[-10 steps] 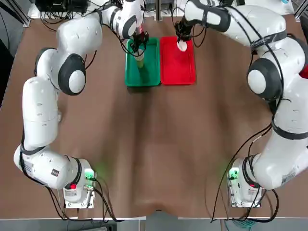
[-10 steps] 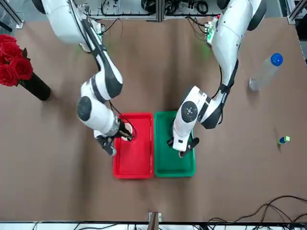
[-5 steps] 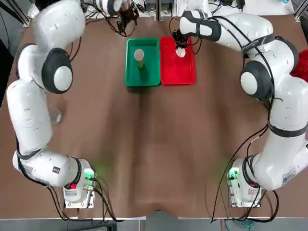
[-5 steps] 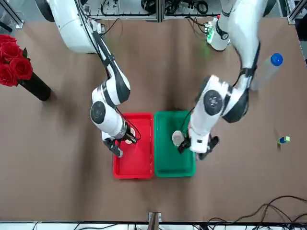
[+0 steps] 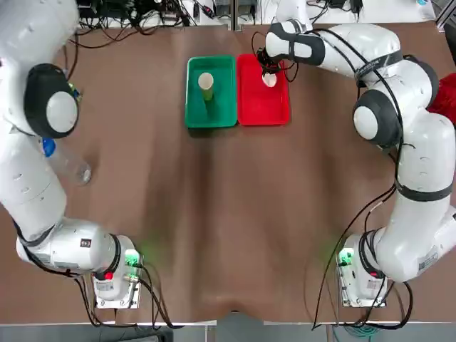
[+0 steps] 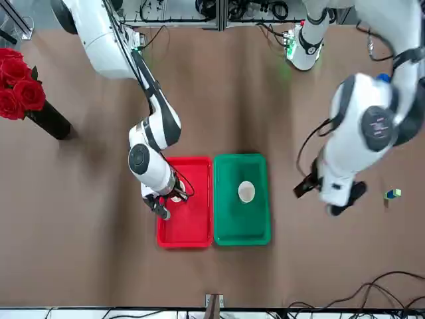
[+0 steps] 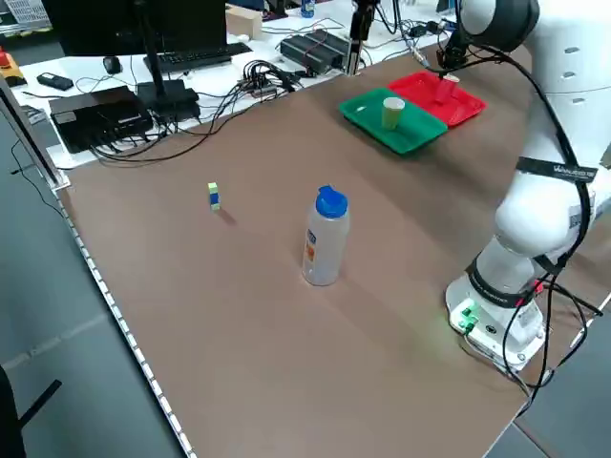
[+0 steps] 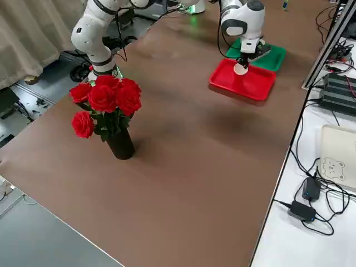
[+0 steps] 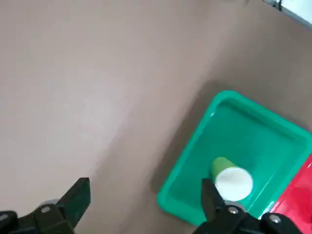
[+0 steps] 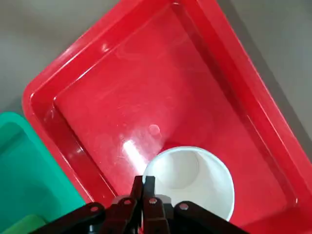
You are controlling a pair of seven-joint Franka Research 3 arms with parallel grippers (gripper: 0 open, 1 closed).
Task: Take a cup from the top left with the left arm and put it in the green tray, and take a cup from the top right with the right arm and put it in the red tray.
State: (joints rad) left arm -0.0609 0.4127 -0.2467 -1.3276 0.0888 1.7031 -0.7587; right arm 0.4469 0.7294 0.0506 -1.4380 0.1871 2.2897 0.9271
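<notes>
The olive-green cup (image 5: 206, 84) (image 6: 246, 192) (image 9: 231, 181) stands upright and alone in the green tray (image 5: 222, 115) (image 6: 242, 230) (image 9: 192, 163). My left gripper (image 9: 146, 195) (image 6: 329, 198) hangs open and empty, lifted off to the robot's left of that tray. Over the far end of the red tray (image 5: 265, 110) (image 6: 194, 229) (image 10: 117, 92), my right gripper (image 5: 268, 70) (image 6: 174, 195) (image 10: 146, 187) is shut on the rim of the red cup (image 10: 197, 178) (image 8: 240, 69). The cup's white inside faces up, and I cannot tell whether its base touches the tray.
A clear bottle with a blue cap (image 5: 68, 162) (image 7: 325, 237) stands on the robot's left side of the table. A vase of red roses (image 8: 108, 111) (image 6: 23, 93) is on its right side. A small block (image 7: 213, 195) (image 6: 393, 194) lies far left. Cables line the far edge.
My left gripper opened, let go of the green cup in the green tray and swung up and away to the robot's left. The right gripper stayed over the red tray, still holding the red cup.
</notes>
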